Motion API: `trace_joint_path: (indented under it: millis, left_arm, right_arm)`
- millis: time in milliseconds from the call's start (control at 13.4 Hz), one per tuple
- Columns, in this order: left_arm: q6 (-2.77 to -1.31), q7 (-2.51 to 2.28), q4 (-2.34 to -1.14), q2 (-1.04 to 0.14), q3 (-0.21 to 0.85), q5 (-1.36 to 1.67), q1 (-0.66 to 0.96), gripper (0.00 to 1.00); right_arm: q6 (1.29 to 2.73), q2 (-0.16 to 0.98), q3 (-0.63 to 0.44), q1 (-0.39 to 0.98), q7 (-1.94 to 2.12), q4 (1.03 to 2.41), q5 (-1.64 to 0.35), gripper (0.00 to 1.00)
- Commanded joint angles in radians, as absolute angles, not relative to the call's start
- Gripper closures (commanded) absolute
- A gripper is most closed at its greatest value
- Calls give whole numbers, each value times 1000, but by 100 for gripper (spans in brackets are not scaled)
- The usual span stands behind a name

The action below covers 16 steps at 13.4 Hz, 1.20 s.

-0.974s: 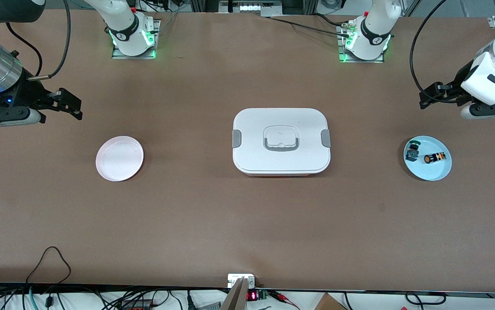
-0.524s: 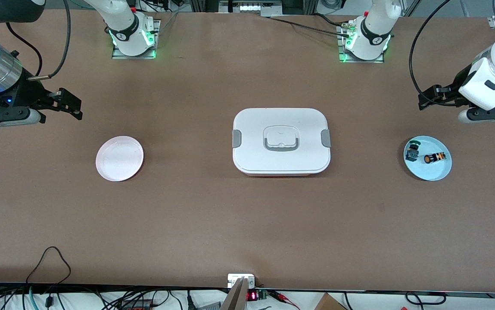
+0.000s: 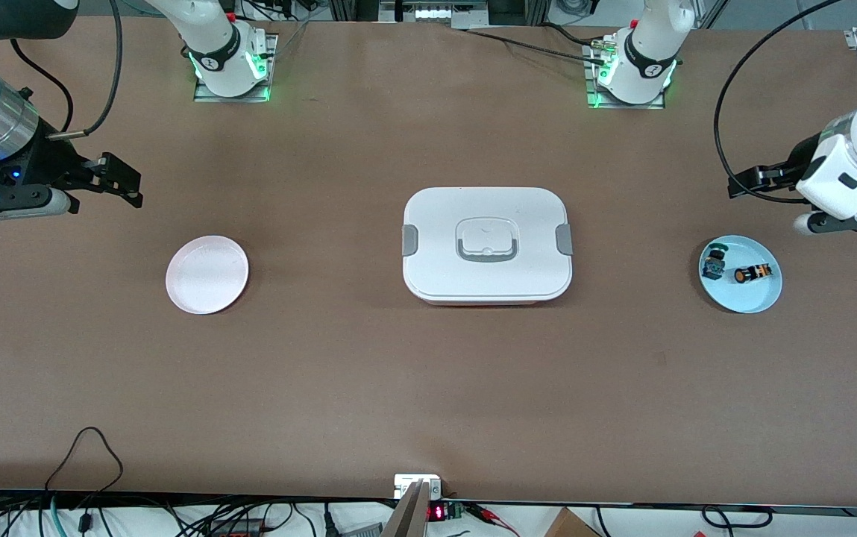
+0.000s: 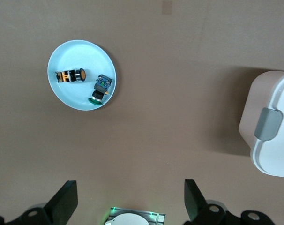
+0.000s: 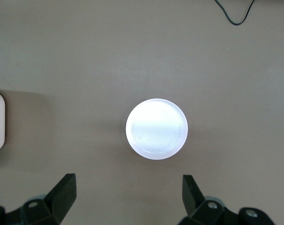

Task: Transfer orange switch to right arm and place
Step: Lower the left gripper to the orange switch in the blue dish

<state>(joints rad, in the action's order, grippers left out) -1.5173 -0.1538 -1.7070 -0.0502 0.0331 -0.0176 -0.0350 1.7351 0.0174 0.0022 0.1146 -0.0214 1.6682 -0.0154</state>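
The orange switch [image 3: 752, 274] [image 4: 70, 75] lies on its side on a light blue plate [image 3: 743, 297] [image 4: 76, 55] at the left arm's end of the table, next to a black-and-blue switch with a green cap [image 3: 713, 261] [image 4: 100, 89]. My left gripper [image 3: 743, 181] [image 4: 130, 187] hangs open over bare table beside that plate and holds nothing. At the other end of the table, the right arm's gripper [image 3: 121, 183] [image 5: 128, 180] waits open and empty over the table beside a pale pink plate [image 3: 206, 274] [image 5: 157, 129].
A white lidded box with grey clips and a handle [image 3: 486, 245] [image 4: 273, 136] stands mid-table between the two plates. Both arm bases [image 3: 230, 63] [image 3: 633, 71] stand along the table's edge farthest from the front camera. Cables lie at the nearest edge.
The left arm's hand has tilted and shifted a little toward the blue plate. The right arm and both switches have not moved.
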Motion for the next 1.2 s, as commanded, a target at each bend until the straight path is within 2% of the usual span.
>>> trace_joint_path:
  millis: [0, 225, 374, 524, 749, 899, 1123]
  left_arm:
    - [-1488, -150, -1657, -92, 34, 14, -75, 0]
    - [-1514, -80, -1640, -126, 32, -38, -90, 0]
    - [-1583, -14, -1652, -173, 32, -74, -152, 0]
    - [-1650, 52, -1707, -222, 32, -75, -237, 0]
    - [-1987, 141, -1898, -227, 32, -77, -294, 0]
    - [-2214, 190, -1991, -270, 34, -77, -334, 0]
    - [-2439, 255, -2084, -337, 37, -72, -408, 0]
  right_arm:
    - [1715, 23, 6, 112, -20, 1647, -17, 0]
    - [1717, 23, 6, 112, -20, 1647, -15, 0]
    - [1717, 23, 6, 112, -20, 1647, -15, 0]
    - [1717, 23, 6, 112, -21, 1647, -17, 0]
    - [1715, 23, 6, 112, -20, 1647, -15, 0]
    - [1715, 23, 6, 112, -21, 1647, -15, 0]
    - [1715, 23, 6, 112, -21, 1647, -17, 0]
